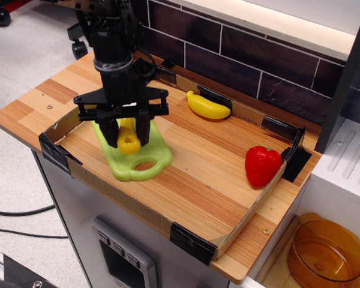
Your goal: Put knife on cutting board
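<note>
Your black two-fingered gripper (127,133) hangs straight down over the near-left part of the wooden tabletop (198,174), its jaws narrowed around the stubby yellow handle of the small plastic toy knife (128,138). You can see one dark finger on each side of that handle, pressed close to it, and the round hole in the handle's end faces the camera. The white blade is hidden behind the fingers and wrist, so you cannot tell how it lies. Directly beneath the knife sits the flat light-green plastic cutting board (134,159), a rounded rectangle with its oval handle hole at the near end, left uncovered. The far end of the board is hidden under the gripper. Whether the knife touches the board or hangs just above it cannot be told from this angle. Well apart to the right, near the back edge of the low cardboard tray wall (93,182) that frames the work area, lies an all-yellow toy banana (206,106). Further right, close to the tray's right corner, stands a glossy red toy strawberry (263,165). Below the table at the lower right you can see an amber translucent bowl (325,251).
</note>
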